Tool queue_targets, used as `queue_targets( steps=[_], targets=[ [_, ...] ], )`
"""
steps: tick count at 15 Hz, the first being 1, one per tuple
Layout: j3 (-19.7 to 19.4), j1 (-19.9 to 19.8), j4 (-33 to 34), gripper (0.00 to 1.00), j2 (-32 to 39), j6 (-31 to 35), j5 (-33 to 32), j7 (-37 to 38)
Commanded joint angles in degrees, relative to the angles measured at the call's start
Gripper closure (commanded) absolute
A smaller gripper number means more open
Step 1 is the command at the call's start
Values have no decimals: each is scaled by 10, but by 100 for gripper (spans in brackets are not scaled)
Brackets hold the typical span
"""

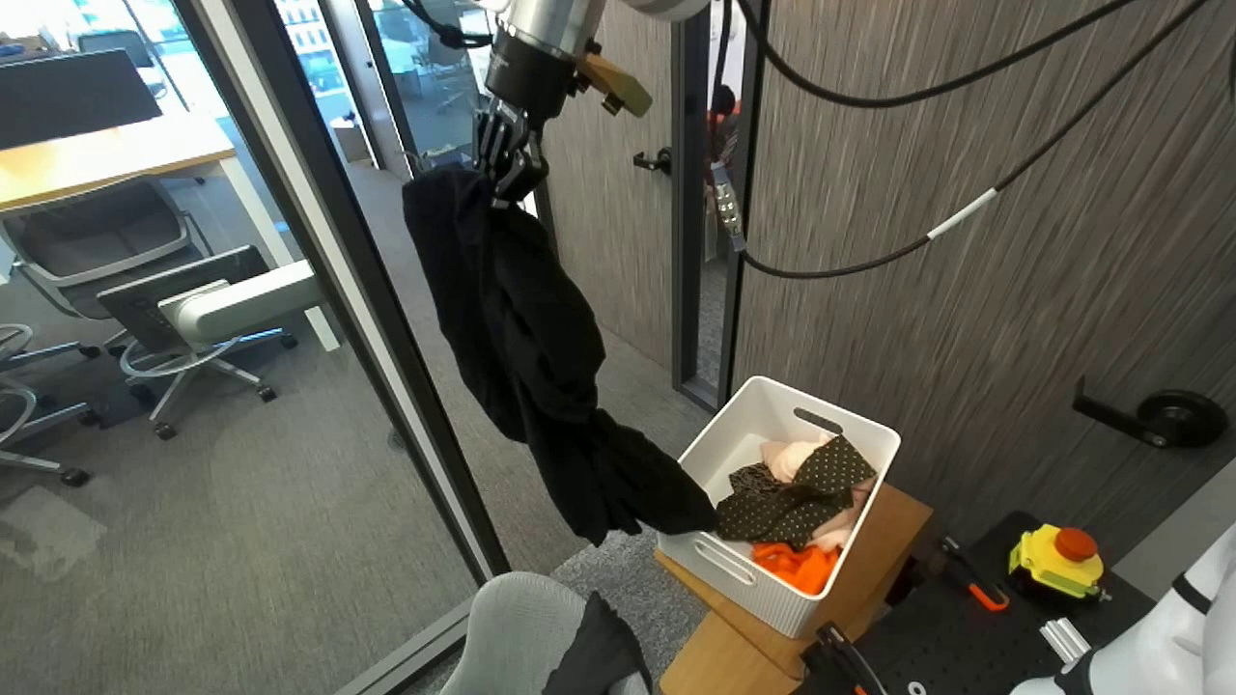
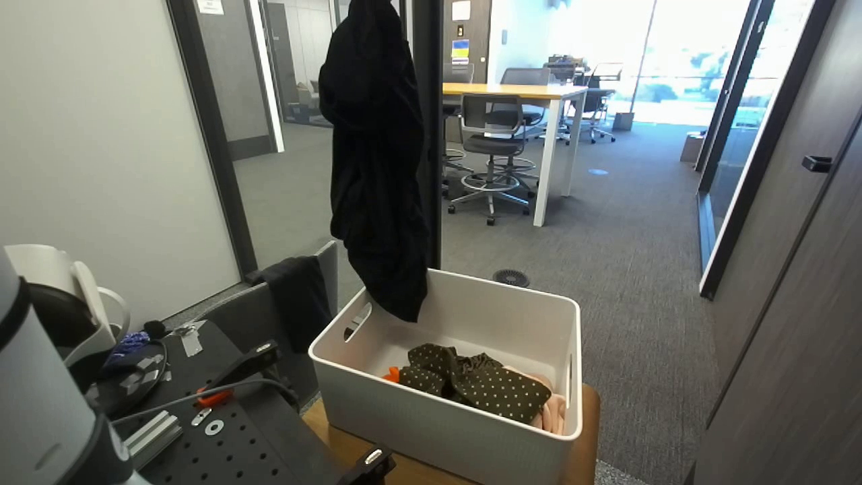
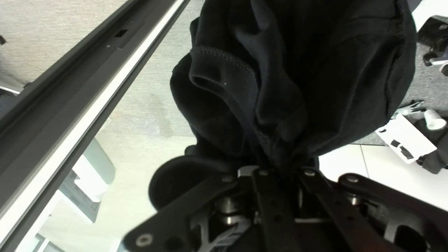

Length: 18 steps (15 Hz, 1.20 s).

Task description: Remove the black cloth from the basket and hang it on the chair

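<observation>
Closest, at the bottom of the wrist view, the gripper clamps a bunched fold of the black cloth, which spreads across the upper middle of that frame. Below the grip the cloth hangs long — in an exterior view its axis slants from upper centre down and right, the tail ending over the left corner of the white basket. Whether the tail brushes the rim, I cannot tell. In the basket lie a dotted cloth and an orange cloth.

Next comes the grey chair, in an exterior view at the bottom edge, almost straight down the picture from the gripper; a dark garment lies over its back. The coming move turns on this: the chair is toward the bottom edge, while the tail leans right, toward the basket. I would judge that the carry runs down-frame, with the tail swung clear of the rim first — it could catch there.

Farthest, at upper left, stand a desk and a swivel chair.
</observation>
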Motion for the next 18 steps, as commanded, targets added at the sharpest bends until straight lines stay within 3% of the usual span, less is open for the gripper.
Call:
queue_targets(
  steps=[1, 5, 11, 18],
  targets=[
    [16, 2, 39, 92, 59, -21, 21, -30],
    [39, 6, 37, 92, 107, -38, 24, -52],
    [74, 16, -10, 92, 99, -62, 28, -96],
    [110, 62, -53, 92, 105, -94, 23, -139]
  ],
)
